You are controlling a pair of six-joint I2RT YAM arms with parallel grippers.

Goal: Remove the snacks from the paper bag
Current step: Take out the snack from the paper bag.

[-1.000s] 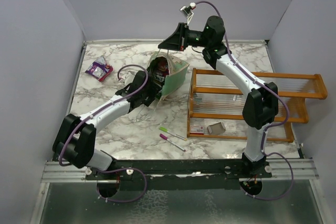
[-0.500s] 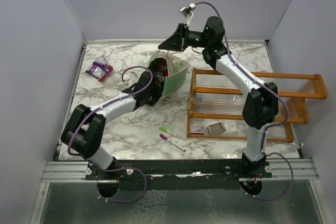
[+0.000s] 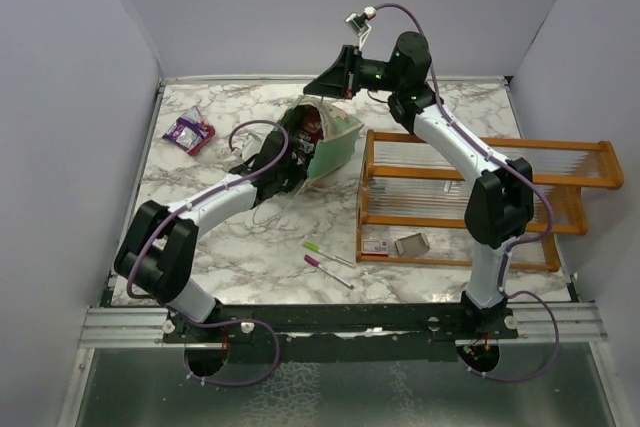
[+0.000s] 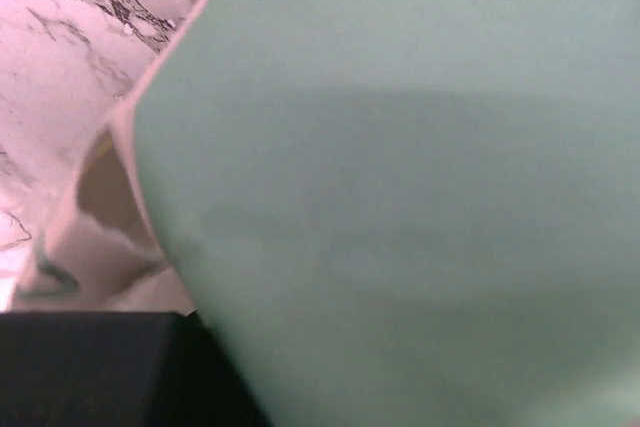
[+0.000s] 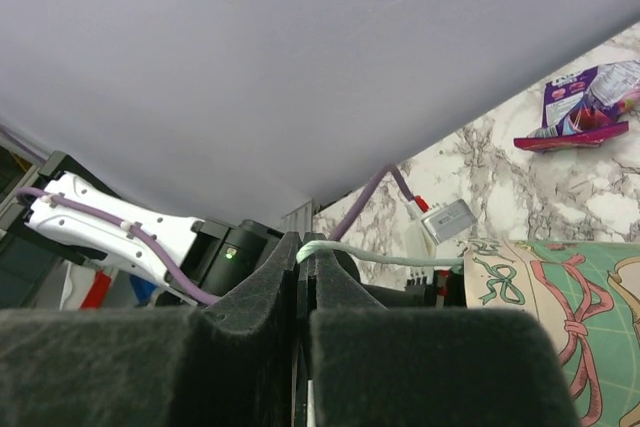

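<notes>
The mint-green paper bag [image 3: 338,145] leans over on the marble table with its mouth facing left. A dark red snack [image 3: 308,128] shows inside the mouth. My right gripper [image 3: 314,86] hangs above the bag, shut on its thin string handle [image 5: 390,259], which is pinched between the fingertips [image 5: 303,247]. My left gripper [image 3: 288,151] reaches into the bag's mouth, and its fingers are hidden there. The left wrist view is almost filled by the bag's green wall [image 4: 400,197], but a black jaw shows at the lower left. One purple snack packet [image 3: 188,132] lies at the table's far left.
An orange wooden rack [image 3: 470,197] stands on the right half of the table, with small packets [image 3: 396,244] at its near left corner. A green pen [image 3: 327,252] and a pink pen [image 3: 328,272] lie in front of the bag. Grey walls close in the table's sides.
My left arm has moved only a little, and its gripper has now closed in the bag's mouth. The right gripper still holds the handle.
</notes>
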